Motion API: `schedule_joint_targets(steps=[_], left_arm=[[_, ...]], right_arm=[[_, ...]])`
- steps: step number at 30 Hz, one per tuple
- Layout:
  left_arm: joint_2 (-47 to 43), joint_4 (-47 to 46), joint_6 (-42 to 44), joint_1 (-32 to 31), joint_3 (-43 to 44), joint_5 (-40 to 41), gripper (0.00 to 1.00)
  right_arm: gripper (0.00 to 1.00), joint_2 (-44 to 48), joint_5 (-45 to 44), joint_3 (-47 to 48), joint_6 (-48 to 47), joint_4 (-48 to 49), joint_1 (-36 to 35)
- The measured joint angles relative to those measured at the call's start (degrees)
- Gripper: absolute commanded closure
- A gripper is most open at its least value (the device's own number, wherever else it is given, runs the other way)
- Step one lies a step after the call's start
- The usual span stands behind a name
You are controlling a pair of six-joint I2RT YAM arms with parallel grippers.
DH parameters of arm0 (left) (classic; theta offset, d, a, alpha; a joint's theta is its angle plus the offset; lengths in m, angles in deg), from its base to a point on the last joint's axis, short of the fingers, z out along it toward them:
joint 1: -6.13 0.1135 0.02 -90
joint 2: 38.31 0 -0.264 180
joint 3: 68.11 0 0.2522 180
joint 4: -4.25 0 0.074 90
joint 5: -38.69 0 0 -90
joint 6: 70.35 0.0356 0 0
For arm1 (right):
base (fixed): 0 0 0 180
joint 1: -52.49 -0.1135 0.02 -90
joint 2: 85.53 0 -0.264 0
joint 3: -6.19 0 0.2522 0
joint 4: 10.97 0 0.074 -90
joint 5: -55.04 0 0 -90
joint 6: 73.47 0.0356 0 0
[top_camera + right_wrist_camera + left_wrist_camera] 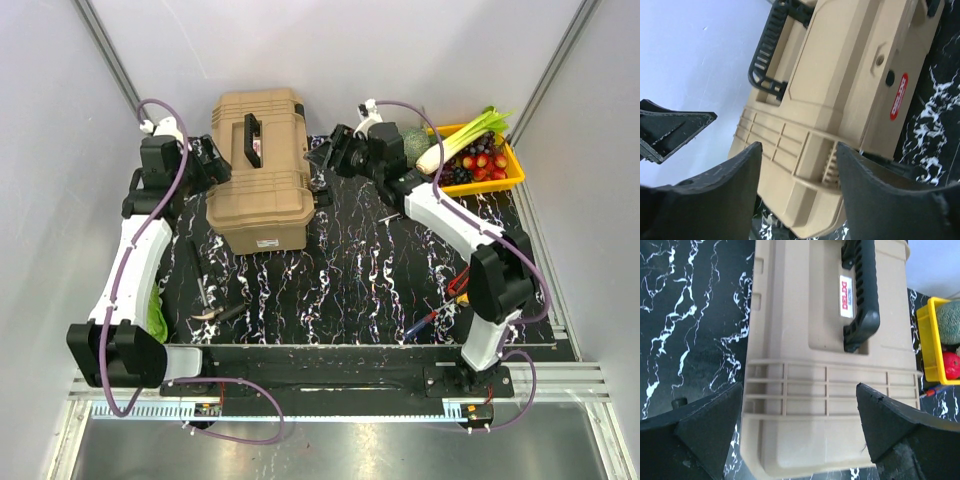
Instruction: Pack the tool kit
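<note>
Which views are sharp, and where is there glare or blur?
Top external view: sharp and evenly lit; a bright glare band on the metal rail at the near edge. Left wrist view: the toolbox lid is crisp, its label readable; the jaws are dark, with little detail. Right wrist view: the wall is washed out pale; the jaws near the lens are slightly soft.

A yellow tray (495, 186) stands in the upper right of the top view, on the black desk (360, 270) with white veins. In it lie a leek (462, 140), red strawberries (486, 162), dark berries (455, 174) and a round green vegetable (417, 140). At the lower left, something leafy and green (157, 312) lies at the desk edge.
</note>
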Motion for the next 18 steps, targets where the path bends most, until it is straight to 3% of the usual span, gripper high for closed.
schedule_joint_targets(steps=[5,9,18], left_arm=[[5.62,-3.23,-0.9,0.57,2.4,-0.81,0.01],[12.44,-4.55,-1.36,0.72,3.69,-3.1,0.01],[15.04,-8.22,1.33,1.57,2.54,-5.73,0.01]], right_arm=[[0.6,-5.49,2.97,6.43,-3.37,-1.6,2.95],[0.7,-10.23,6.08,9.46,-5.38,-4.02,5.25],[0.74,-15.76,14.36,12.46,-9.84,-8.37,5.6]])
